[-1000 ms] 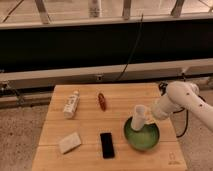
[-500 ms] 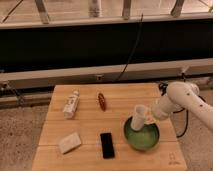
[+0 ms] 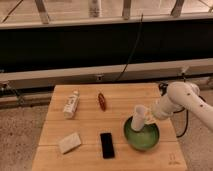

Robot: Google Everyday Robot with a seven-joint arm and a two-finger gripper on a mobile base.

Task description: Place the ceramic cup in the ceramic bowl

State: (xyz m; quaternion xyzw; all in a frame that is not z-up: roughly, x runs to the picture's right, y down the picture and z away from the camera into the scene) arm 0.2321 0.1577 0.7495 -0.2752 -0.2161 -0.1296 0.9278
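The arm reaches in from the right edge of the wooden table (image 3: 120, 117), and the gripper (image 3: 150, 116) sits over the far rim of the green ceramic bowl (image 3: 147, 141), near the front right corner. Its jaws are opening around the white ceramic cup (image 3: 138, 116), which hangs tilted, its lower end at the bowl's far-left rim. Over by the left edge lies a white bottle (image 3: 71, 104) on its side. A reddish-brown item (image 3: 102, 100) lies towards the far edge, mid-table. A black phone (image 3: 106, 145) lies flat by the front edge, and a pale block (image 3: 69, 142) is near the front left corner.
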